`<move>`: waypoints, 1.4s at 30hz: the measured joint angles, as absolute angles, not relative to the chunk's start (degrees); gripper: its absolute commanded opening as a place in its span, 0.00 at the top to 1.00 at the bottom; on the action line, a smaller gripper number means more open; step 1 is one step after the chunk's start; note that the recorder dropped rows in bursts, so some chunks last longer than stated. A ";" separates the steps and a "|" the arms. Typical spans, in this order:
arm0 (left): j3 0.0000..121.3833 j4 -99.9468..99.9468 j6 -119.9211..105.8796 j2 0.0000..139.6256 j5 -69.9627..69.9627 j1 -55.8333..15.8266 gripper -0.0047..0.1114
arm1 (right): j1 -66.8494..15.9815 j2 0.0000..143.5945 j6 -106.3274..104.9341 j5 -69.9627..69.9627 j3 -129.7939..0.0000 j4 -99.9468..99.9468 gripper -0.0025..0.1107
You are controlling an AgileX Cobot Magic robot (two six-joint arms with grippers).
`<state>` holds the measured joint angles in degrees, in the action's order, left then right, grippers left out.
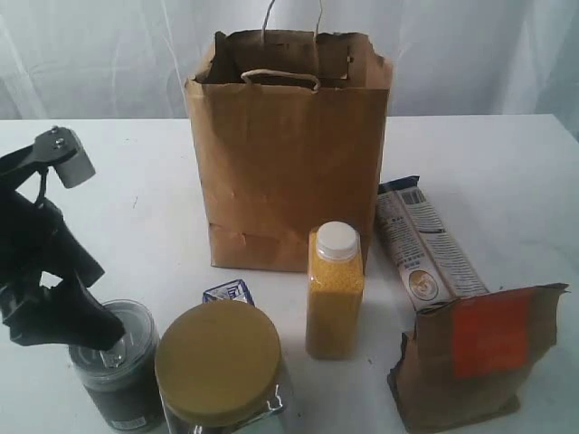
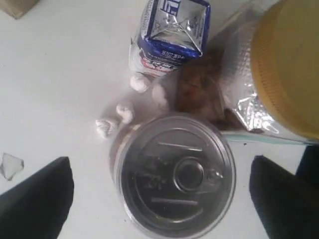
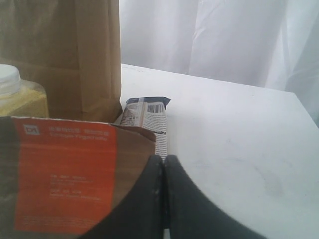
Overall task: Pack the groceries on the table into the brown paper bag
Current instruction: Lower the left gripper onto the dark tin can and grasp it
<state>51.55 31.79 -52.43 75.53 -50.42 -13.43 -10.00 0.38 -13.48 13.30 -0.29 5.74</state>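
Silver-topped dark can [image 2: 175, 172] stands on the table [image 2: 60, 74] between the spread fingers of the left hand [image 2: 159, 199], untouched, seemingly lined up for a grasp. Right hand [image 3: 163, 191], fingers pressed together, holds nothing near the brown pouch [image 3: 65, 179]; the brown paper bag [image 1: 288, 154] stands beyond.

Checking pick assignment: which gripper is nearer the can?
Left. The left gripper hangs open over the can, a finger on either side of it. The right gripper is shut beside the pouch, at the other side of the table.
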 measured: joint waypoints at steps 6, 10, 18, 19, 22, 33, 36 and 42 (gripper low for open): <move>50.77 31.79 -62.89 75.53 -44.29 -17.82 0.15 | -10.00 0.38 -13.48 13.30 -0.29 5.74 0.98; 50.63 31.79 -65.85 75.53 -44.28 -18.05 0.15 | -10.00 0.38 -13.48 13.30 -0.29 5.74 0.98; 44.26 33.48 -69.06 75.53 -42.20 -18.05 0.15 | -10.00 0.38 -13.48 13.30 -0.29 5.74 0.98; 44.21 33.48 -69.04 75.53 -41.51 -18.05 0.15 | -10.00 0.38 -13.48 13.30 -0.29 5.74 0.98; 44.21 33.48 -69.04 75.53 -39.87 -18.05 0.15 | -10.00 0.38 -13.48 13.30 -0.29 5.74 0.98; 44.21 33.13 -66.82 75.53 -39.46 -18.05 0.15 | -10.00 0.38 -13.48 13.30 -0.29 5.74 0.98; 44.21 33.13 -66.53 75.53 -39.46 -18.05 0.17 | -10.00 0.38 -13.48 13.30 -0.29 5.74 0.98; 42.32 33.13 -66.43 75.53 -39.16 -18.05 0.37 | -10.00 0.38 -13.48 13.30 -0.29 5.74 0.98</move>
